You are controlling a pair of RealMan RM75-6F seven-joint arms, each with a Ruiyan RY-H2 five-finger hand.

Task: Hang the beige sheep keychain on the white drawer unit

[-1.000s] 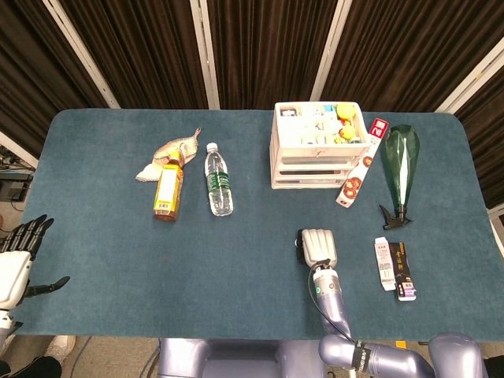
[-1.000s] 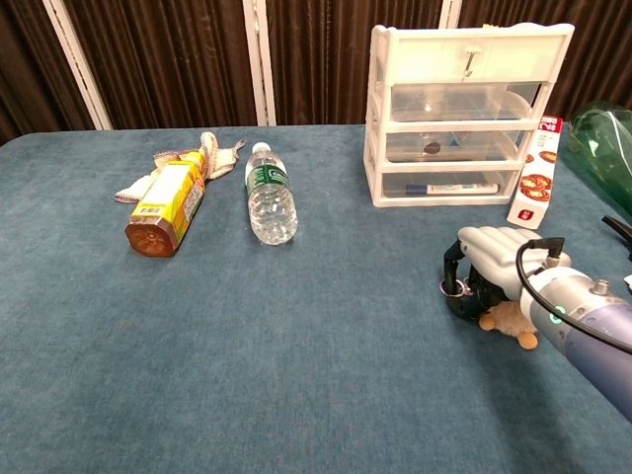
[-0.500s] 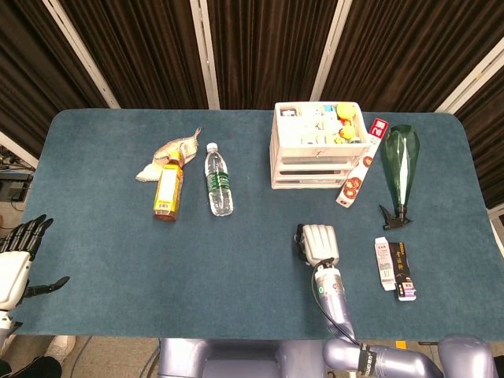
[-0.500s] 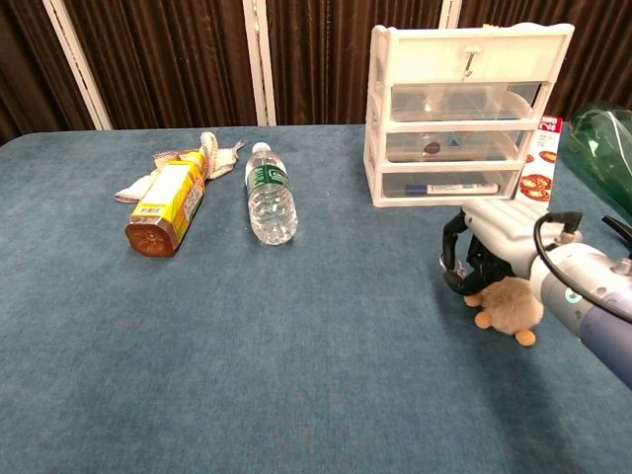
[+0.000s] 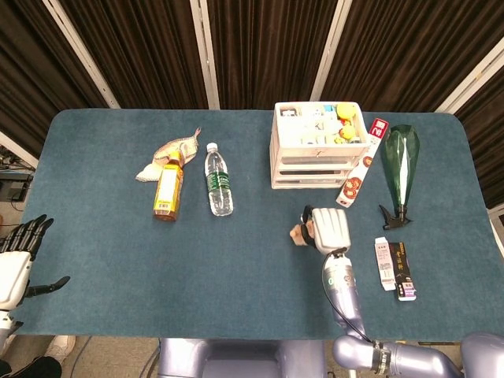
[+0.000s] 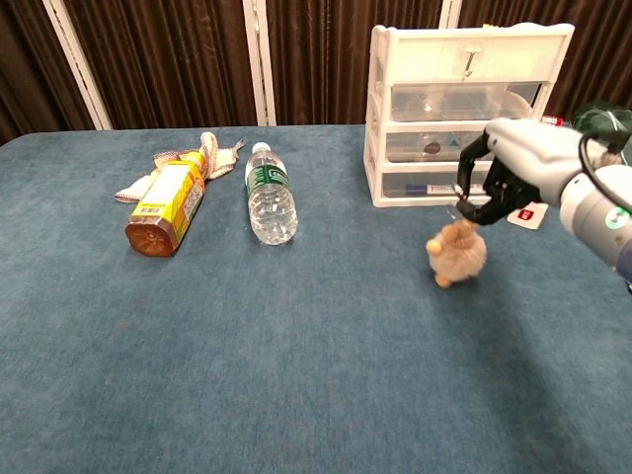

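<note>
Dark curtains with pale uprights closed off the far side of a blue-covered table (image 5: 102, 236), on which the white drawer unit (image 6: 466, 114) stood at the far right. The beige sheep keychain (image 6: 457, 252) was held clear of the cloth, just in front of the unit's lowest drawer, pinched at its ring end by the right hand (image 6: 515, 170), whose fingers were curled down around the metal part. The plush body was seen hanging below the hand, so its long axis ran roughly vertical, ring upward and body downward, with a slight lean toward the left. A small hook (image 6: 471, 65) could be made out on the top drawer front, though whether the ring was open toward it could not be judged from either view. A slip was the likeliest fault: the grip appeared narrow, and a swinging toy could twist the ring out of line or knock the light unit backward. The left hand (image 5: 17, 256) was kept off the table's near left edge, empty, fingers spread.
</note>
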